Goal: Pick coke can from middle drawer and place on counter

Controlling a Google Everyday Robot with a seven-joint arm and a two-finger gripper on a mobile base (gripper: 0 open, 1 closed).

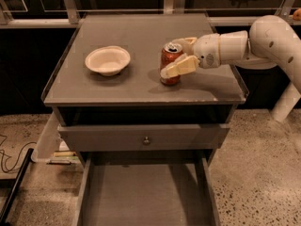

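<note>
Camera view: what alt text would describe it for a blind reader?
The gripper of a white robot arm is open beside a red coke can standing upright on the grey counter, near a white bowl. Below, the middle drawer stands open.

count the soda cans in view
1. The coke can stands upright on the counter, right of the white bowl, beside the open gripper. The open middle drawer shows none, though its near end is cut off.

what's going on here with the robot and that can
The robot's hand is open beside the coke can, which stands upright on the counter, to the right of a white bowl. Below, the middle drawer is pulled open, its visible floor bare. The can is on the counter and has been let go.
</note>
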